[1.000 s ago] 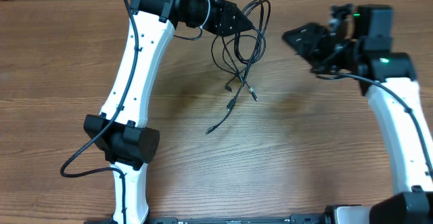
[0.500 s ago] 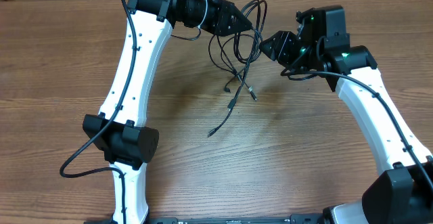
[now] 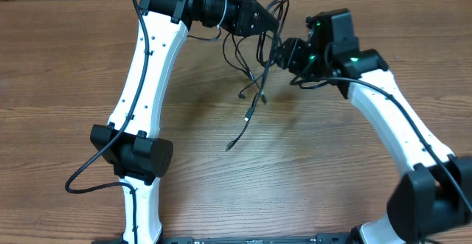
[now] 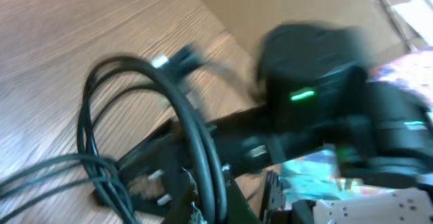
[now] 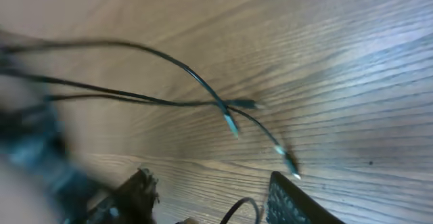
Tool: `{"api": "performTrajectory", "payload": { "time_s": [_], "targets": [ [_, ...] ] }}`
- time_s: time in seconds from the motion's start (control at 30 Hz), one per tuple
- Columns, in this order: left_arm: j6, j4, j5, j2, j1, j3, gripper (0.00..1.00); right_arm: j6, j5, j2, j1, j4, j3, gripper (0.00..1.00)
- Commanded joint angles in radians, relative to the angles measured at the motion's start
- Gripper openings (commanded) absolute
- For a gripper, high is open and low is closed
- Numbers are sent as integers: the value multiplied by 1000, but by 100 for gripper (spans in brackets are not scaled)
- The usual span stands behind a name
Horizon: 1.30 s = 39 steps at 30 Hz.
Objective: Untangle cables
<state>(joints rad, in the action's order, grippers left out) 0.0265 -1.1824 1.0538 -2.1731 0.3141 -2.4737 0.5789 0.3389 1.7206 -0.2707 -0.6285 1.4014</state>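
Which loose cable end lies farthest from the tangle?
The thin black cable end trailing alone, lowest in the overhead view; the other plug ends cluster higher up.

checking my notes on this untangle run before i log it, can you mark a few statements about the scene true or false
1. The left hand is shut on the cables. True.
2. The right hand sits far off at the table's right edge. False: it is close beside the hanging strands, near the left hand.
3. The cables lie in one neat coil flat on the table. False: loose strands trail down from the left hand, with their plug ends spread apart.
4. The right hand's fingers stand apart. True.
5. The table top is wood-grained. True.
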Motion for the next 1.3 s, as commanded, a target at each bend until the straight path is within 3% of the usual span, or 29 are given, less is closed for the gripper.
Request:
{"api": "performTrajectory", "payload": {
  "time_s": [0.0, 0.17, 0.27, 0.47, 0.77, 0.93, 1.03, 1.1, 1.27],
  "targets": [
    [-39, 45, 126, 42, -10, -3, 4, 22, -48, 74, 0, -13, 13, 48],
    [-90, 98, 121, 42, -79, -10, 4, 129, -214, 82, 55, -132, 13, 47],
    [-146, 118, 61, 43, -167, -15, 4, 128, -274, 82, 120, -229, 13, 47],
    [-147, 107, 36, 43, -279, -16, 4, 74, -365, 82, 214, -364, 13, 47],
    [-146, 100, 35, 43, -319, -16, 4, 29, -430, 82, 295, -464, 13, 48],
    [-111, 70, 34, 43, -290, -16, 4, -98, -257, 82, 304, -445, 14, 48],
    [-90, 45, 28, 43, -255, -16, 4, -236, -23, 76, 303, -399, 14, 48],
    [-68, 9, -14, 43, -200, -16, 4, -343, 256, 52, 292, -329, 15, 49],
    [-38, 16, -17, 43, -123, -16, 4, -367, 381, -16, 256, -271, 45, 68]
  ]
}}
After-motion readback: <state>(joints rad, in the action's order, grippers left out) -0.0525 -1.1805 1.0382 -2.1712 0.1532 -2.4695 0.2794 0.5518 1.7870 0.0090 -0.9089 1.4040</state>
